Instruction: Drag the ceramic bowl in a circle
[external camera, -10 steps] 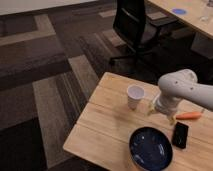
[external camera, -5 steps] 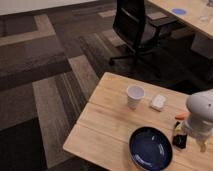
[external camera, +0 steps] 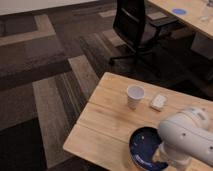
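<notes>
The ceramic bowl [external camera: 144,146] is wide, shallow and dark blue with light speckles. It sits near the front edge of the wooden table [external camera: 107,117]. My white arm [external camera: 187,135] reaches in from the lower right and covers the bowl's right side. The gripper [external camera: 161,156] is well above the bowl's right rim, mostly hidden under the arm.
A small white cup [external camera: 135,96] stands behind the bowl, with a small white packet [external camera: 159,101] to its right. A black office chair [external camera: 135,25] stands on the patterned carpet beyond the table. Another wooden desk [external camera: 190,15] is at the back right.
My arm has swung left from the table's right side to above the bowl's right rim. It now hides the dark object and orange item that lay right of the bowl.
</notes>
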